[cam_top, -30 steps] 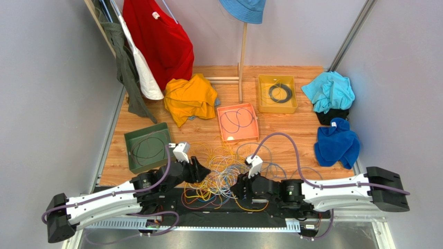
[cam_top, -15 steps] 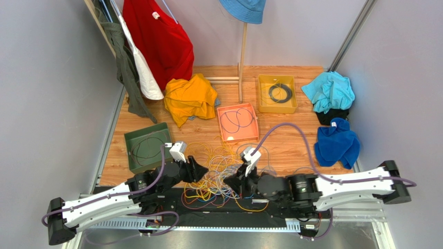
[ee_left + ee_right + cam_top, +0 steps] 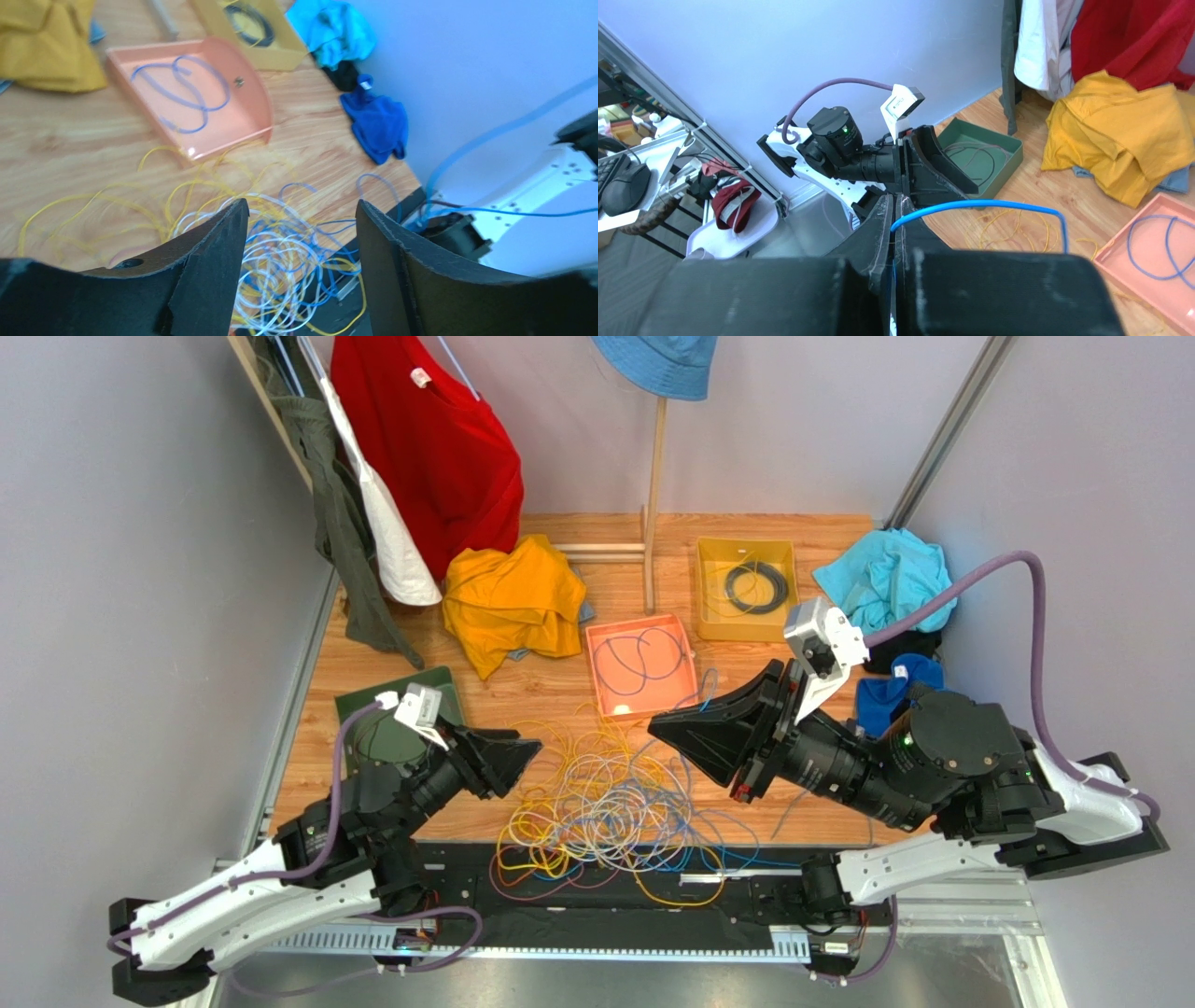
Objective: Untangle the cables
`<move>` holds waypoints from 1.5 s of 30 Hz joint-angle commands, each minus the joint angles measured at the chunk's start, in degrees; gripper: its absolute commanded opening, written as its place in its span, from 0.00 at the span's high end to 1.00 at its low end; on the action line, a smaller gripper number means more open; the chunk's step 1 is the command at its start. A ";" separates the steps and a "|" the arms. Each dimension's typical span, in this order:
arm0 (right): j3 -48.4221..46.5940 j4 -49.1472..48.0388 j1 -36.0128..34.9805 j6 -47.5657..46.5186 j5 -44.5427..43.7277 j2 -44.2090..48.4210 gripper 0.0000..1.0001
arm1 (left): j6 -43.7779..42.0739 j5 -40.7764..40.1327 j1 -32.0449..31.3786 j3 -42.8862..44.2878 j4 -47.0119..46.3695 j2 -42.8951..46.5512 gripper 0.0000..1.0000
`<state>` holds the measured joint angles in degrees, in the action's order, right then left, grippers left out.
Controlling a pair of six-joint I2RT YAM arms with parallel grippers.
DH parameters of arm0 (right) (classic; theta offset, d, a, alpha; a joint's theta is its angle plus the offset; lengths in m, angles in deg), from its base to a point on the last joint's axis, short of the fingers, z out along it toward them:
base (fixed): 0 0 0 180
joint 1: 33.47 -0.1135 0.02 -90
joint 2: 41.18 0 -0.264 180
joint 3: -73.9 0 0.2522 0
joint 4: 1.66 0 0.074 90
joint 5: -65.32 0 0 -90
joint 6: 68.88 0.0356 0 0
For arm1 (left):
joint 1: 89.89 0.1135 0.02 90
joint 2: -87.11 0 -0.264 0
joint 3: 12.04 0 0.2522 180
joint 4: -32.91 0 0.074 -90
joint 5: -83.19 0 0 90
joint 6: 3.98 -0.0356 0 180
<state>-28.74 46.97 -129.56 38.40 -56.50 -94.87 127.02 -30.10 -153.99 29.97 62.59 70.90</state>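
One blue cable (image 3: 990, 204) sits clamped in the right pincer (image 3: 894, 210); draw it up slowly while the left pincer (image 3: 302, 213), apart and empty, hovers beside the tangle (image 3: 617, 809).

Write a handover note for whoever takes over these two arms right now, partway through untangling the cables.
Left gripper: open, empty, above the left side of the heap.
Right gripper: shut on a blue cable, held high in the air.
Tangle: yellow, white, blue and orange cables heaped below and between the grippers.
Done: the pink tray, yellow tray and green tray each hold a cable.
Left: draw the held cable free, probably into the pink tray, which already holds a blue one. Then sort the rest of the heap.
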 commanded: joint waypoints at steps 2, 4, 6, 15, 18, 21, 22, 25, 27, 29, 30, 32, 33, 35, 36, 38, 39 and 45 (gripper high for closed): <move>-12.42 3.09 -0.41 -6.46 3.51 -4.13 1.00 | -10.40 11.85 -0.15 1.81 -15.03 -4.61 0.29; -16.74 4.67 -0.50 -7.26 4.04 -5.63 1.00 | -10.93 16.23 -0.15 2.33 -20.13 -8.72 0.25; -23.58 5.64 -0.50 -8.13 5.00 -8.26 1.00 | -10.76 17.92 -0.15 3.82 -22.42 -11.82 0.23; -30.04 7.32 -0.41 -8.40 6.94 -13.46 1.00 | -12.86 26.54 -3.74 4.18 -40.52 -22.72 0.03; -29.07 6.53 -0.50 -8.40 6.68 -13.19 1.00 | -15.24 27.41 -6.29 3.74 -43.95 -25.27 0.03; -28.37 6.26 -0.50 -8.49 5.98 -12.76 1.00 | -16.21 29.87 -7.88 3.04 -46.50 -27.12 0.03; -27.84 6.17 -0.50 -8.49 5.71 -12.67 1.00 | -16.21 29.97 -8.32 2.34 -47.38 -27.47 0.03; -26.61 4.94 -0.41 -7.97 6.15 -11.79 1.00 | -17.08 28.48 -9.91 1.55 -49.84 -29.31 0.03; -25.47 4.24 -0.41 -7.52 6.67 -11.61 1.00 | -17.35 27.42 -10.08 1.63 -50.99 -31.42 0.02; -24.85 4.06 -0.50 -6.91 7.38 -11.61 1.00 | -17.53 27.33 -10.00 1.90 -52.82 -32.74 0.02; -24.59 4.06 -0.50 -6.73 7.38 -11.61 1.00 | -17.53 27.24 -10.08 2.33 -53.53 -33.97 0.02; -24.15 4.15 -0.41 -6.38 7.55 -11.52 1.00 | -17.79 27.77 -10.08 3.04 -54.68 -35.03 0.02; -23.54 3.89 -0.41 -6.29 7.55 -11.52 1.00 | -17.96 28.64 -10.08 3.65 -55.12 -36.25 0.02; -22.74 3.54 -0.41 -6.29 7.20 -11.00 1.00 | -18.05 30.83 -10.26 4.18 -56.26 -37.58 0.02; -22.13 3.27 -0.50 -6.47 7.03 -10.82 1.00 | -17.88 31.28 -10.43 4.62 -56.53 -38.80 0.02; -21.51 2.92 -0.50 -6.55 6.33 -10.30 1.00 | -17.96 32.34 -11.22 4.88 -57.32 -39.86 0.02; -20.90 2.57 -0.50 -6.73 6.24 -9.94 1.00 | -17.88 32.34 -11.49 4.54 -57.58 -40.56 0.02; -19.49 1.95 -0.41 -6.29 5.71 -7.84 1.00 | -17.00 31.90 -12.46 -2.83 -63.03 -37.42 0.02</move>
<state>-48.54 51.71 -129.78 32.00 -50.11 -104.75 110.25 0.66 -165.79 31.09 6.85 30.49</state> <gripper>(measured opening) 0.011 0.981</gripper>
